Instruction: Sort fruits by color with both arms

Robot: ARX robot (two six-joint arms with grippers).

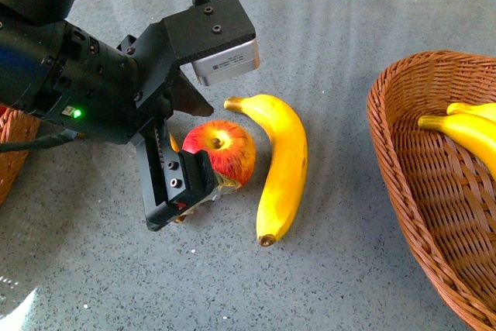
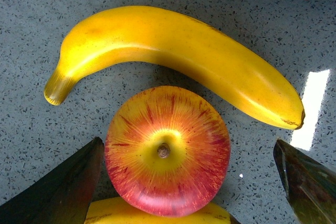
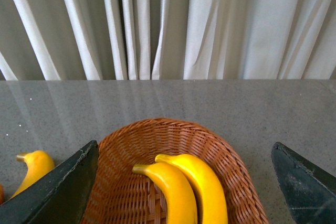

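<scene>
Apple [image 1: 225, 149] lying stem-up on worktop [image 1: 349, 44], left of middle: round, waxy, red skin with yellow streaks fanning out from a brown stem. Tight against its left side, mostly hidden under black housing, a short sliver of second banana [image 2: 152, 214], smooth and yellow. Just right of the apple, across a narrow gap, a long banana [image 1: 283, 164]: glossy, curved, brown at the tip. Further right, a wicker basket [image 1: 387, 137], brown, woven, oval, holding two more bananas [image 1: 469, 125] side by side.

Left gripper [image 1: 203, 145], black and boxy, slanting down from the left; fingers [image 2: 58, 187] spread wide, straddling the apple, one close to its skin, the other well clear, nothing clamped. Right gripper [image 3: 184, 148] hovering over the wicker basket, facing the curtain; its fingers [image 3: 307, 182] likewise wide apart and empty.

Woven edge of another basket [image 1: 8, 153] at far left. Worktop grey, speckled like stone, polished enough to mirror window light. White pleated curtain [image 3: 210, 24] along the far side.
</scene>
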